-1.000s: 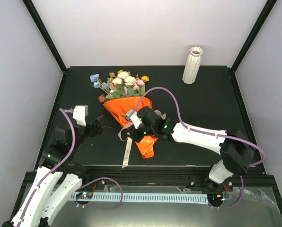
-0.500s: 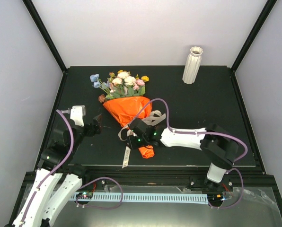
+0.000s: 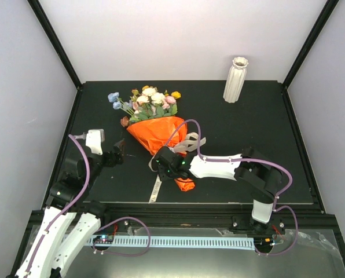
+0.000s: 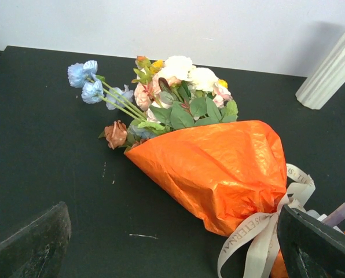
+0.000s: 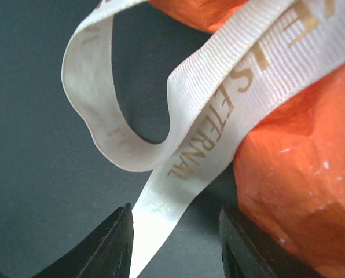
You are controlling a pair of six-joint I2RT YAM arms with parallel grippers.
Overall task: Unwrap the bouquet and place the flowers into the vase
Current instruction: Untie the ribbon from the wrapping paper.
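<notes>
Black table (image 3: 248, 145) under white walls: your right gripper (image 5: 175, 219) sits at the narrow end of the bouquet (image 3: 158, 132). Its jaws are parted, and the ribbon (image 5: 219, 110) passes loose between them, with the paper (image 5: 300, 191) just to their right. Your left gripper (image 4: 172, 246) is spread wide, left of the bouquet, holding nothing. The vase (image 3: 236, 80) stands upright at the far right, well apart. The bouquet lies flat, flowers (image 3: 150, 99) pointing far and slightly left, tip toward the near edge.

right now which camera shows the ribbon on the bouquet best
Right wrist: the cream ribbon fills the frame, its gold lettering readable. Left wrist shows it smaller, tied round the orange wrap. Top view shows only thin pale strips.
</notes>
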